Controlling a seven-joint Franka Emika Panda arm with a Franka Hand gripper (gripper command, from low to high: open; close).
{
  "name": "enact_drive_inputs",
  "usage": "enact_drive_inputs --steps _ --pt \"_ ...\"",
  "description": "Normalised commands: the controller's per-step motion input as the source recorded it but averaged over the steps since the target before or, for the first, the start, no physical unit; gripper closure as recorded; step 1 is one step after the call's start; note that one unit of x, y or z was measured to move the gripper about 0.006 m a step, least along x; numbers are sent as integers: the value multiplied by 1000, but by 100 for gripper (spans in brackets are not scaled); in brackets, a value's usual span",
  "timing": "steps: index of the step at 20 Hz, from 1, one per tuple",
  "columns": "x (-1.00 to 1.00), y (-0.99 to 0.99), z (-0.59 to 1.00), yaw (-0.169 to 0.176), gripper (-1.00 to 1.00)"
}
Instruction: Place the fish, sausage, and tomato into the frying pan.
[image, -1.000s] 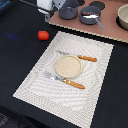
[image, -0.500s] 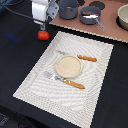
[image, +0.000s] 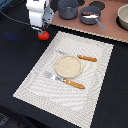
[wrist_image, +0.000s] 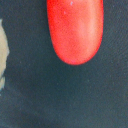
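The tomato (image: 43, 35) is a small, glossy, bright red-orange ball resting on the dark tabletop (image: 15, 55), near the tabletop's far edge toward the exterior view's left, just beside the far left corner of the pale striped placemat (image: 95, 75); in the wrist view the tomato (wrist_image: 75, 30) fills much of the picture as a smooth, rounded red-orange shape with a faint sheen, lying on the dark surface, with a sliver of the pale placemat (wrist_image: 3, 55) at the picture's edge.

The white gripper (image: 39, 31) hangs directly over the tomato, its body hiding the tomato's upper part; whether its fingers are spread or closed cannot be told, and whether they touch the tomato cannot be told either.

The frying pan (image: 90, 15) sits on a brown board (image: 112, 31) along the tabletop's far edge; it is shallow, round and dark grey, with a straight grey handle pointing toward the placemat, and something pale lies inside it, too small to identify. A deeper grey pot (image: 68, 8) stands just beside it.

On the placemat a tan plate (image: 68, 66) sits in the middle, between a knife (image: 80, 57) and a fork (image: 67, 81), both with orange-brown handles.
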Motion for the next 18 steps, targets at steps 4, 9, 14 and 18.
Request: enact_drive_inputs --steps 4,9,14,18 --pt "-34 -4 -269 3 -100" --pt "-167 -35 -303 11 -100" --pt "-180 -13 -342 16 -100" --pt "-48 -3 -276 4 -100"
